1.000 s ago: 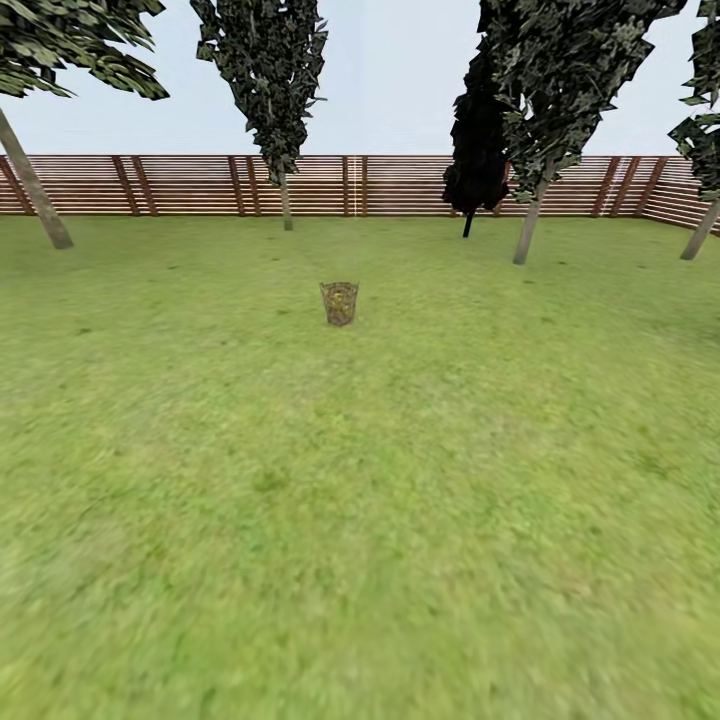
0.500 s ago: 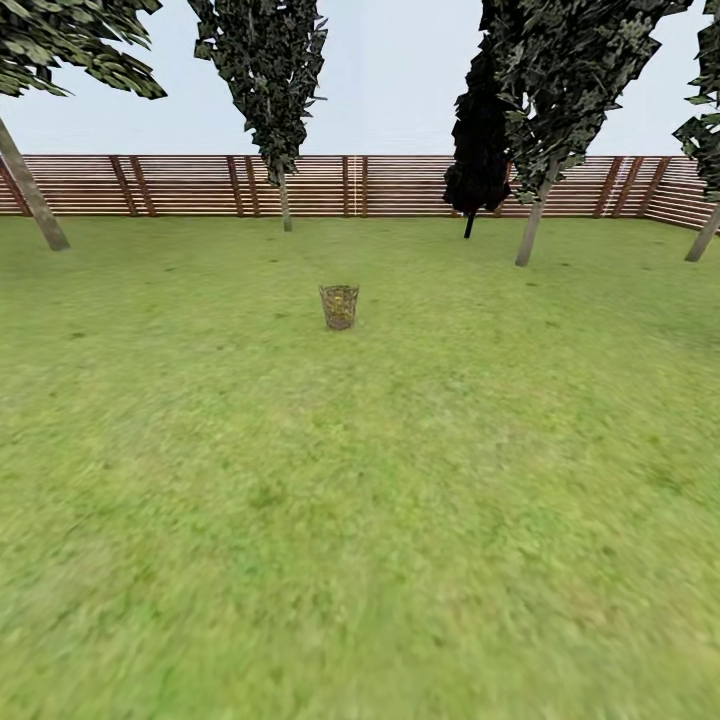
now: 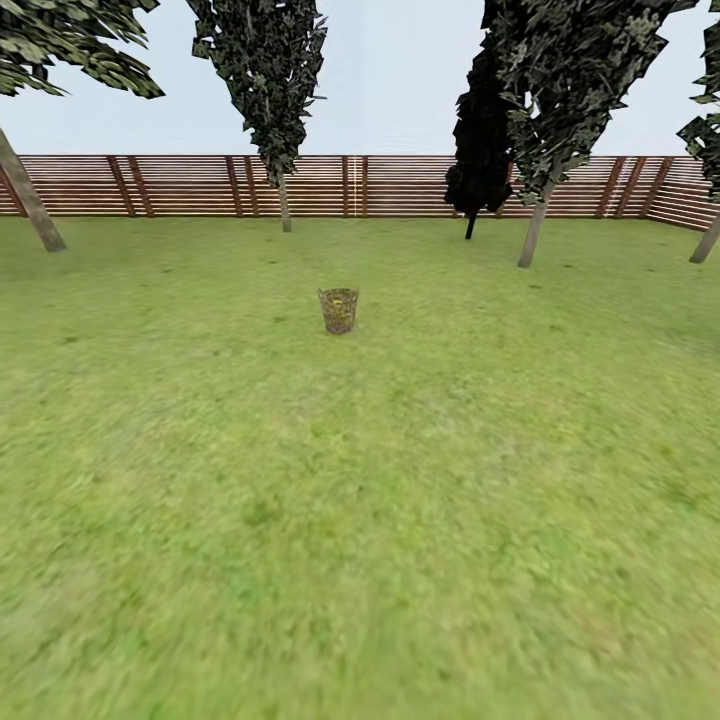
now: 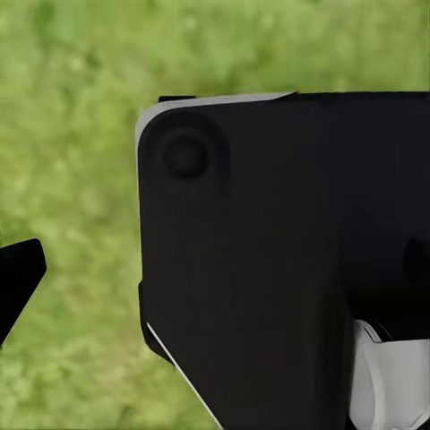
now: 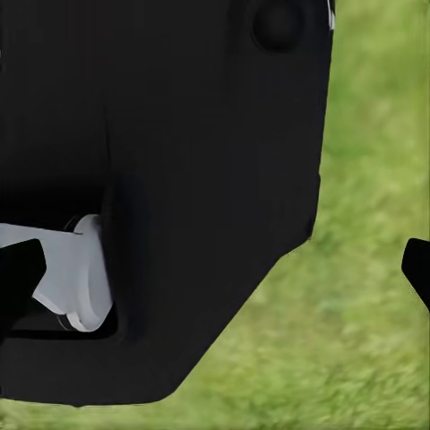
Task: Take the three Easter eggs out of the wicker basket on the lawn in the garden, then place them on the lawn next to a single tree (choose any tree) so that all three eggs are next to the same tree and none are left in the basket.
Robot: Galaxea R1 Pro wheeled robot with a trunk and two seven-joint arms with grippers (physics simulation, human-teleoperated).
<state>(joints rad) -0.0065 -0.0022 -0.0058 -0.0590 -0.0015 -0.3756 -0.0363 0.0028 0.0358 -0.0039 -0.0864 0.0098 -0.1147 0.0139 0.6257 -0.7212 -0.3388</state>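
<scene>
Grass fills most of what we see from the head view: the lawn point(image 3: 360, 520) is a flat, mottled green sheet, smeared and soft in texture close to us and finer farther off. Out on it, well apart from every trunk, stands the wicker basket point(image 3: 339, 310), a small upright tub of open brown woven twigs, narrowing slightly toward its base. We catch yellow glints through the weave, but they are too small for us to tell eggs apart. Behind it runs a brown fence point(image 3: 400, 185) of horizontal wooden slats. We count a tree point(image 3: 531, 235) with a straight, pale grey-brown trunk and dark angular, blotched foliage at the right, and a thin-stemmed dark columnar tree point(image 3: 474, 150) beside it.

From the left wrist view, a black fingertip point(image 4: 18, 282) shows over grass beside a smooth black housing point(image 4: 269, 269); we cannot tell whether the left claw is apart or together. In the right wrist view, 2 black tips point(image 5: 18, 278) sit widely separated, so the right claw is apart.
</scene>
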